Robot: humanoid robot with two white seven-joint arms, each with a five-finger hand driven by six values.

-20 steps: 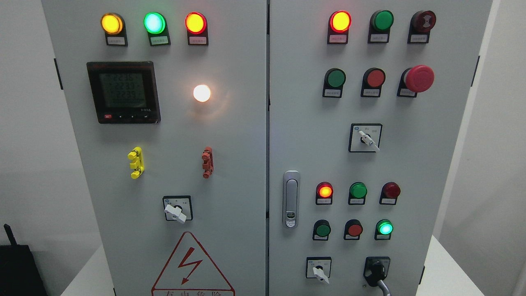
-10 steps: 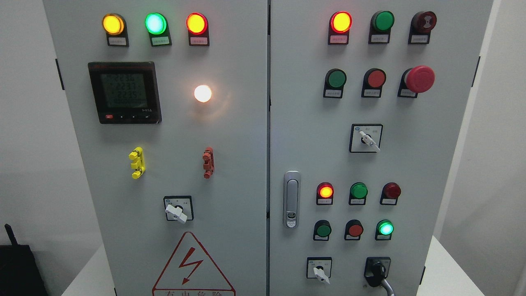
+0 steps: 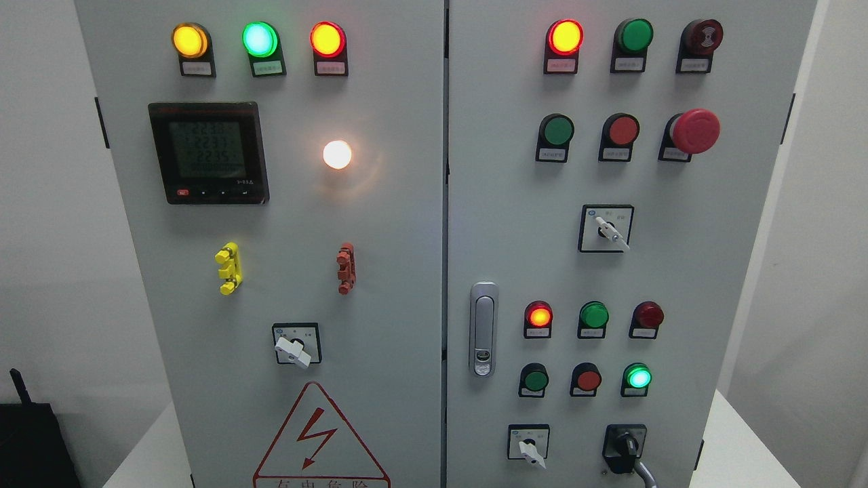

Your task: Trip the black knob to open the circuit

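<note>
Black knob (image 3: 624, 450) at the lower right corner of the grey cabinet (image 3: 407, 224), a grey finger-like tip (image 3: 646, 472) just beside it, finger state impossible to tell, white-handled selector (image 3: 530, 449) to its left.

White table (image 3: 736, 444) under a grey control cabinet (image 3: 407, 271), its base resting directly on it.

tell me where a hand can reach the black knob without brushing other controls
Bare panel lies right of the black knob, out to the cabinet edge. Left is tight: the white-handled switch sits close. Above is crowded by the lit green lamp and red button.
</note>
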